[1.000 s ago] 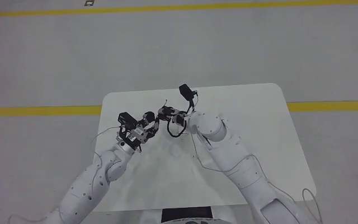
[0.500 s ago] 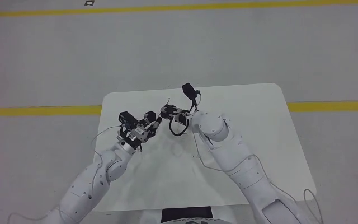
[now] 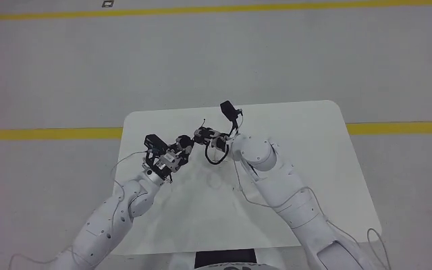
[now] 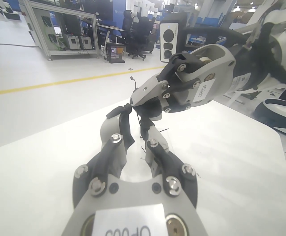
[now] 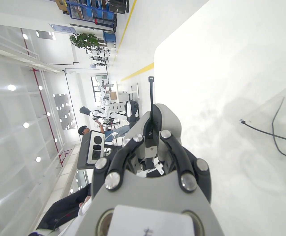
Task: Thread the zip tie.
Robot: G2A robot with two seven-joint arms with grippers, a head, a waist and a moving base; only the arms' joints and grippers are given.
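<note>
Currently right jaws pinch zip tie; left jaws: cannot tell.

This is a large robotics lab or test hall. The smooth pale floor is marked with yellow line tape, and the white worktop stands alone in the open space. Behind it is an aluminium-frame equipment rack full of boxes and cables, next to black office chairs at workstations. Elsewhere are another white robot on a stand, blue storage racks, a potted plant, and rows of round ceiling lights on a high white ceiling.
</note>
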